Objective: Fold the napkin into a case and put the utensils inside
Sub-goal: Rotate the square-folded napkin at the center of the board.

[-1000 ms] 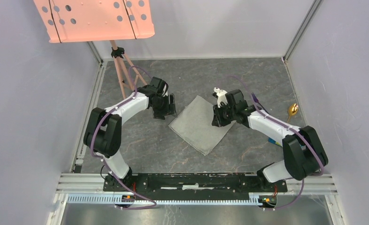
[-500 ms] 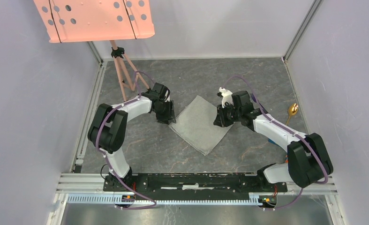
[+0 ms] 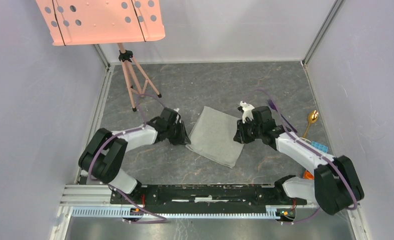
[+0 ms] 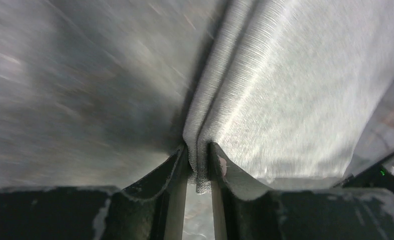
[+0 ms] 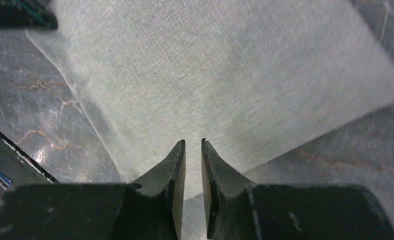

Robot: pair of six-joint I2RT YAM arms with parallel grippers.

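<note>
The grey napkin [image 3: 216,136] lies folded on the dark table between my two grippers. My left gripper [image 3: 183,136] is at its left edge; in the left wrist view it [image 4: 199,147] is shut on a bunched fold of the napkin [image 4: 285,90]. My right gripper [image 3: 241,135] is at its right edge; in the right wrist view its jaws [image 5: 193,142] stand nearly together with nothing in the narrow gap. The purple fork [image 3: 277,111] and the gold-bowled spoon [image 3: 312,118] lie on the table right of the napkin, apart from it.
A salmon-pink perforated panel [image 3: 100,20] on a tripod [image 3: 134,82] stands at the back left. A blue block [image 3: 321,148] and an orange block [image 3: 309,175] lie by the right arm. Walls close in the table on three sides.
Both grippers have moved toward the near edge, and the napkin has shifted and turned with them. The left arm has dropped lower. The fork shows more fully now.
</note>
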